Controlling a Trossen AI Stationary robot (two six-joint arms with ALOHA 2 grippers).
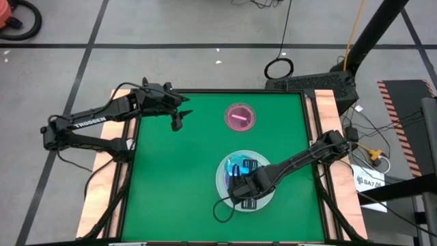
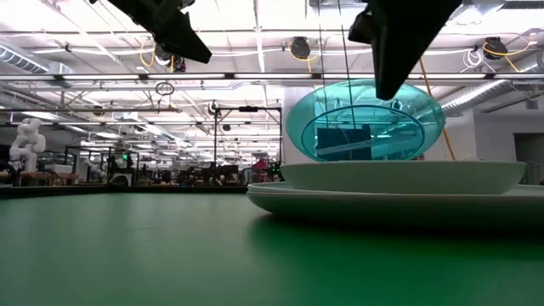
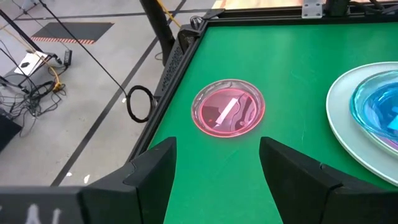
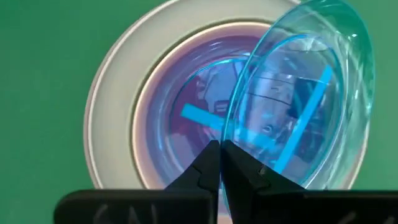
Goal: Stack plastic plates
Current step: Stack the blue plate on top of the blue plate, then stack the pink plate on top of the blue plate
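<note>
A clear teal plate (image 2: 365,119) stands tilted almost on edge above a stack near the table's middle, held by my right gripper (image 4: 220,146), which is shut on it. The stack is a clear purple plate in a pale medium plate (image 2: 399,176) lying in a large pale plate (image 2: 340,204). A small clear pink plate (image 1: 240,117) lies flat on the green mat toward the far edge. My left gripper (image 1: 177,123) hovers open over the mat left of the pink plate, touching nothing. My right gripper pinches the teal plate's rim (image 4: 231,140) between its two fingers. The fingers come from above, pointing down. The plate hangs tilted steeply below them over the stack. The medium plate's rim hides its lower edge in the low view, so whether it touches I cannot tell.
Bare green mat (image 1: 171,184) stretches left of the stack and around the pink plate. Wooden rails (image 1: 328,109) border the table's sides. Cables and a black stand sit on the floor beyond the far edge.
</note>
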